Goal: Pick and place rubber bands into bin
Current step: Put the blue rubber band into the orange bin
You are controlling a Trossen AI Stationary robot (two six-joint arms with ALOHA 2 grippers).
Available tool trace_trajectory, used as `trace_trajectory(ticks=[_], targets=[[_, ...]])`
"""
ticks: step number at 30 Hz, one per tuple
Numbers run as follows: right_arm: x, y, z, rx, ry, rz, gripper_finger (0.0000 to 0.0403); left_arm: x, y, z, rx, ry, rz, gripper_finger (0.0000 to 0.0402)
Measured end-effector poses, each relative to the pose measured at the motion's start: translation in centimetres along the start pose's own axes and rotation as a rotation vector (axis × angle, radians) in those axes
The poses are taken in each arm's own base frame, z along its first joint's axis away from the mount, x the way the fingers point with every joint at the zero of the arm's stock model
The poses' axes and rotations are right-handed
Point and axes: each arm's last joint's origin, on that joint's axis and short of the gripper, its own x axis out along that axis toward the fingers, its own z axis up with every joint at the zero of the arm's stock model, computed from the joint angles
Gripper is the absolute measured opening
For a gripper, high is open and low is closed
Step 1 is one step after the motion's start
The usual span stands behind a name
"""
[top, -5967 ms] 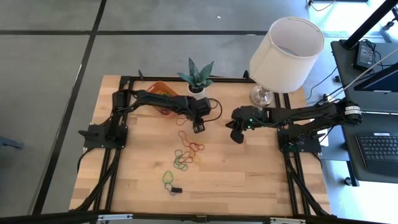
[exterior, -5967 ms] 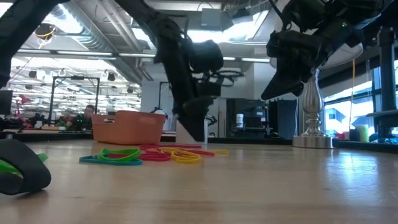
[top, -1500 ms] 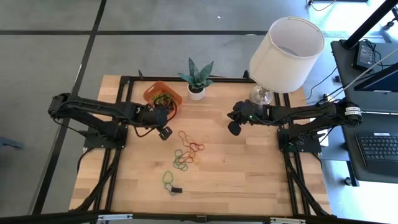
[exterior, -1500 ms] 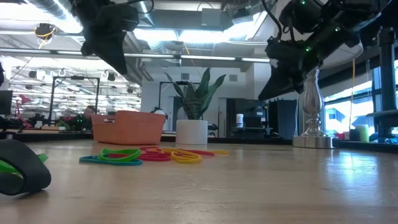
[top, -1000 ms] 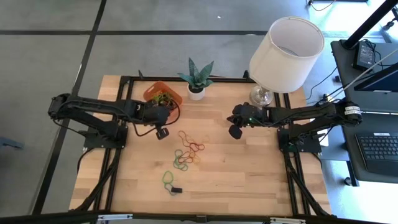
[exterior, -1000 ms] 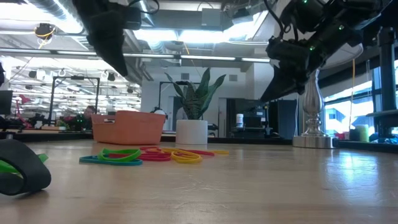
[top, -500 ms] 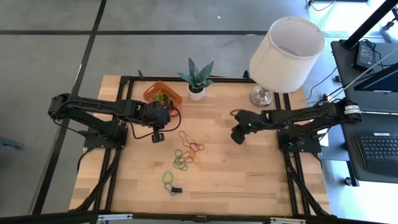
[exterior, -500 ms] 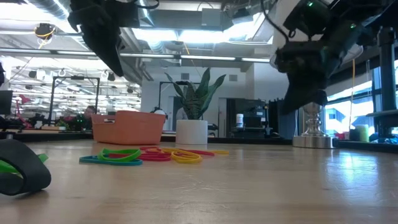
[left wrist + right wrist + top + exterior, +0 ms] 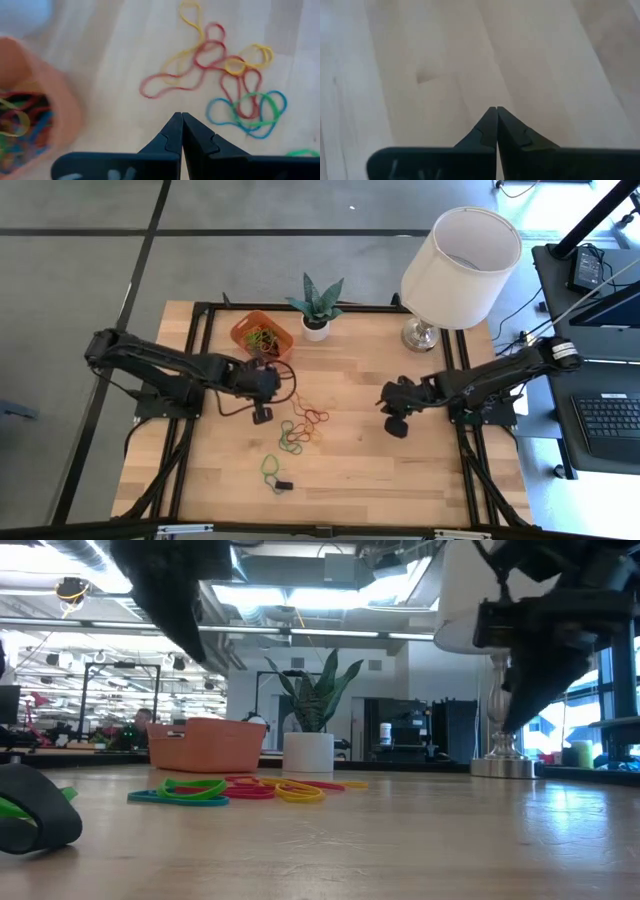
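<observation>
- My left gripper [image 9: 262, 416], fingers pressed together and empty, has moved from beside the shallow orange plastic bin [image 9: 246, 328] toward the loose coloured rubber bands [image 9: 303, 425] at its 3 o'clock.
- My right gripper [image 9: 396, 426], also closed on nothing, has swung away from the lamp [image 9: 460, 255] over bare wooden table [image 9: 420, 480].
- The bin sits at 12 o'clock of the loose bands, already holding several.

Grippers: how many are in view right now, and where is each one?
2. The left gripper, shut and empty, is just left of the rubber bands scattered mid-table. The right gripper, also shut, is over bare wood right of the pile.
</observation>
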Motion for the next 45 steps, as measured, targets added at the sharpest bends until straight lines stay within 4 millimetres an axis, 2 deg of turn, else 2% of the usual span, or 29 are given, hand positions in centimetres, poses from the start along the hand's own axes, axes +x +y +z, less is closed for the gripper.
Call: trace_trajectory(ticks=[5,12,18,23,26,28,30,40,42,45], targets=[[-1.0,0.6,-0.6,-0.095,-0.003,0.029,0.0006,3.3,-2.1,0.3,-0.017,0.086,-0.050,0.0002],[-1.9,0.8,-0.6,-0.206,-0.038,0.055,0.0007,8.2,-4.5,0.4,0.032,0.226,-0.034,0.0007],[-1.9,0.8,-0.6,-0.238,-0.040,0.055,0.0007,12.3,-5.3,-0.6,0.007,0.312,-0.041,0.0053],[-1.9,0.8,-0.6,-0.275,-0.044,0.056,0.0007,13.9,-5.5,-1.1,-0.010,0.352,-0.001,0.0079],[-1.9,0.8,-0.6,-0.296,-0.044,0.056,0.0007,13.9,-5.7,-1.2,0.004,0.357,-0.004,0.0054],[-1.9,0.8,-0.6,-0.308,-0.046,0.056,0.0007,13.4,-5.7,-1.2,0.012,0.332,0.009,0.0019],[-1.9,0.8,-0.5,-0.321,-0.048,0.056,0.0007,12.6,-5.8,-1.0,0.008,0.304,0.009,0.0007],[-1.9,0.9,-0.3,-0.373,-0.075,0.056,0.0007,6.4,-4.5,0.5,-0.119,0.145,0.033,0.0002],[-1.9,0.9,-0.3,-0.381,-0.080,0.056,0.0007,5.7,-4.4,0.7,-0.125,0.126,0.028,0.0002],[-1.9,0.9,-0.2,-0.382,-0.086,0.057,0.0007,5.7,-4.3,0.7,-0.120,0.119,0.037,0.0002]])
